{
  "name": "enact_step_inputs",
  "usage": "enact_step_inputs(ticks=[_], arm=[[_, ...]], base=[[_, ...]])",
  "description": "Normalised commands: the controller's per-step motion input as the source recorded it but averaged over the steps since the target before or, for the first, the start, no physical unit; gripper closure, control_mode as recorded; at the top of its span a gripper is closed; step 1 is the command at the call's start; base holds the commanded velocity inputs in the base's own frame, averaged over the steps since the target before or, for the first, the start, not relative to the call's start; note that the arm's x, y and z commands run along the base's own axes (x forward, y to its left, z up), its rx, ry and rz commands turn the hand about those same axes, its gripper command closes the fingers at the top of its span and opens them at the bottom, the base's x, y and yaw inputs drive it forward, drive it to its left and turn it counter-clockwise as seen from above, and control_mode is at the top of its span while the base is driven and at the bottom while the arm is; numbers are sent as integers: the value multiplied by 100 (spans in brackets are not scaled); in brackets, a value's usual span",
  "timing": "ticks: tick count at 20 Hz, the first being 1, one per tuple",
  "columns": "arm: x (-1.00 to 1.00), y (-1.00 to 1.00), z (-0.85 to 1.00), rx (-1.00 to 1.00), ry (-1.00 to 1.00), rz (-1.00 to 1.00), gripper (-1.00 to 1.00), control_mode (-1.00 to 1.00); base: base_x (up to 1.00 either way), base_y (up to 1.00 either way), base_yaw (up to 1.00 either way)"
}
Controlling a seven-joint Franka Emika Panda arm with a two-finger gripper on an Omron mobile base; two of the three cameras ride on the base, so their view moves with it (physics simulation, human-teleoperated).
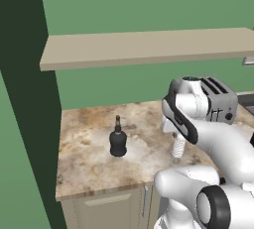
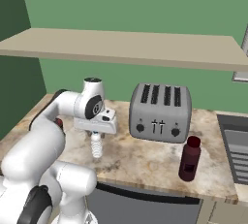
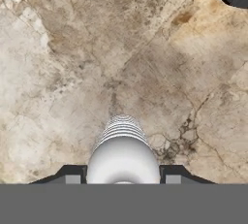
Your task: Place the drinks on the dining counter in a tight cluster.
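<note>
Marbled desk (image 1: 89, 168) carries the bottles. Between the fingers (image 3: 72, 178) a light, slippery, ribbed water bottle (image 3: 122, 152) is clenched, best held at its middle.

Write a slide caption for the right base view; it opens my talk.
Gripper closed on the clear water bottle, toaster and maroon bottle alongside.

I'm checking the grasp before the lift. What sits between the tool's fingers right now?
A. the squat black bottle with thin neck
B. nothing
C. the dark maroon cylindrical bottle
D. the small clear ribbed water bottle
D: the tool has its fingers either side of the small clear ribbed water bottle; the squat black bottle and maroon bottle stand apart on the marbled counter.
</note>
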Motion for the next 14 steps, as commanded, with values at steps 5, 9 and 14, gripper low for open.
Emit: enact_step_inputs(ticks=[5,9,14], arm=[[-55,0,79,0,0,0,100,-100],[-56,0,67,0,0,0,100,-100],[-48,0,55,0,-4,0,100,-100]], base=[[0,0,0],[0,0,0],[0,0,0]])
